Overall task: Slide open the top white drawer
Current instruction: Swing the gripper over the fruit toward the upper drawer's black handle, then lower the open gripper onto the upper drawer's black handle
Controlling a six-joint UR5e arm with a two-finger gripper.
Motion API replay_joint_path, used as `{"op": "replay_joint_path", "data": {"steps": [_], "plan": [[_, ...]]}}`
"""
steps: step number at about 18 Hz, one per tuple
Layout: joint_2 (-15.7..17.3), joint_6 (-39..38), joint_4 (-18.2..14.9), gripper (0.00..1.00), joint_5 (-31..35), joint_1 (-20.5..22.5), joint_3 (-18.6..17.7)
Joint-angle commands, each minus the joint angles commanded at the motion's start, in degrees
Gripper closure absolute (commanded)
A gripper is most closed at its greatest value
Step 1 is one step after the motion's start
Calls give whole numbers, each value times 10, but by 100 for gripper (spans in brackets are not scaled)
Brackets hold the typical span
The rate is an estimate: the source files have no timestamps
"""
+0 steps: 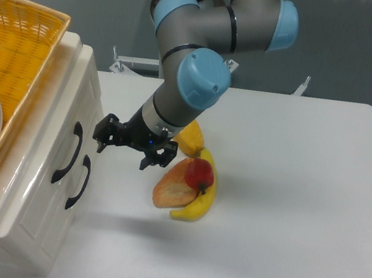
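Left of the claw, the top white drawer (63, 139) sits shut in its cabinet, black handle facing it. The claw (127, 147) hovers near that handle, apparently spread wide and empty. Just right lies fruit (189, 179) on the desk (290, 201).

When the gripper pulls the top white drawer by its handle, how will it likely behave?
The top white drawer looks like glossy rigid plastic, so it probably slides stiffly. Its curved black handle seems slim and may slip. The loaded yellow basket above may steady the cabinet.
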Motion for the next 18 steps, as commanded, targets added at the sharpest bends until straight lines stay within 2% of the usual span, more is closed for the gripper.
{"op": "replay_joint_path", "data": {"steps": [5, 18], "plan": [[0, 0, 1, 7, -11, -17, 1], [-3, 0, 3, 15, -17, -29, 1]]}}
